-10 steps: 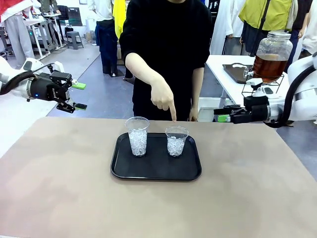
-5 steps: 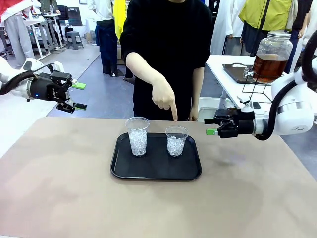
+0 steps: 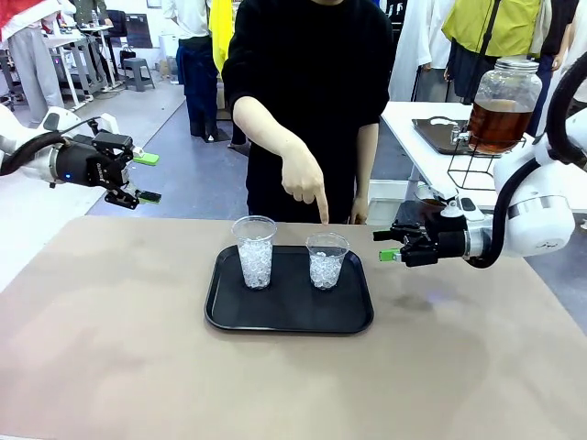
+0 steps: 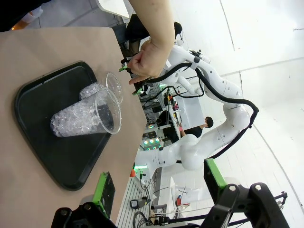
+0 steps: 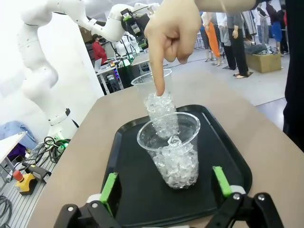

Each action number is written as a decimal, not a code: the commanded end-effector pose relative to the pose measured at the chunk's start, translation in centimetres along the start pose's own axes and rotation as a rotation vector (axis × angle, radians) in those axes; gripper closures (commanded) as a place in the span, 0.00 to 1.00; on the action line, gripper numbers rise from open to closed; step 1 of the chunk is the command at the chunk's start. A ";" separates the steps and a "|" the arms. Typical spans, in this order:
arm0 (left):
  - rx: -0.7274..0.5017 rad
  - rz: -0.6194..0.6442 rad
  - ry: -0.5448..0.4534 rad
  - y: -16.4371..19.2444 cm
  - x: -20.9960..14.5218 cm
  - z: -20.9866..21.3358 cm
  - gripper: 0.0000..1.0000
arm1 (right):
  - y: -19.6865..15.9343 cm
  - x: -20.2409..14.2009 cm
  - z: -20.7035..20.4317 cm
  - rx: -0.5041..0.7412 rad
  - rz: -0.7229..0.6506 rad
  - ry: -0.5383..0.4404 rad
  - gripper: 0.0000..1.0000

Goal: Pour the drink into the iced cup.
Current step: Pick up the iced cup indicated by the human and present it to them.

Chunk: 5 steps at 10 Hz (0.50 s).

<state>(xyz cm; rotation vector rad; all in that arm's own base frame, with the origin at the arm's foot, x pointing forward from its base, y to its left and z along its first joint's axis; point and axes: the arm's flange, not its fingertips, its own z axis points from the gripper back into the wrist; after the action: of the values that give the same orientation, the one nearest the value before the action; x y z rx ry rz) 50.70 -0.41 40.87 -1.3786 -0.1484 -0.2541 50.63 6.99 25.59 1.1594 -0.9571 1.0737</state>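
Black tray point(image 3: 220, 316) mid-bench point(image 3: 101, 348), holding two iced cups. Person's hand point(image 3: 301, 183) points a finger down at the tray's right cup point(image 3: 326, 259). Right end effector point(image 3: 385, 246) just right of tray, jaws apart, empty. Left end effector point(image 3: 148, 178) well left of tray, jaws apart, empty. Drink point(image 3: 498, 126) sits in glass jar point(image 3: 506, 87), far behind tray's right side

In your right wrist view, the far cup point(image 5: 152, 102) was partly hidden behind the near cup point(image 5: 173, 156) and the person's hand point(image 5: 173, 26), itself cut off by the top edge.
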 end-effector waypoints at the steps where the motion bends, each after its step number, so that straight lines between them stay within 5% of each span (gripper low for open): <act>1: 0.002 -0.002 0.002 0.0 0.0 0.1 0.00 | 0.0 0.1 -0.2 0.003 0.003 -0.001 0.00; 5: 0.002 -0.002 0.002 0.0 0.0 0.1 0.00 | -1.2 -0.8 -1.5 -0.025 0.109 0.007 0.00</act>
<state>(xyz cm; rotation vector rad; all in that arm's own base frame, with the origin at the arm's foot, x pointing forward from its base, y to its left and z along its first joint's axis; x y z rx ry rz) 50.70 -0.41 40.87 -1.3786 -0.1485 -0.2540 50.96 7.27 25.22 1.1395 -0.9794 1.1009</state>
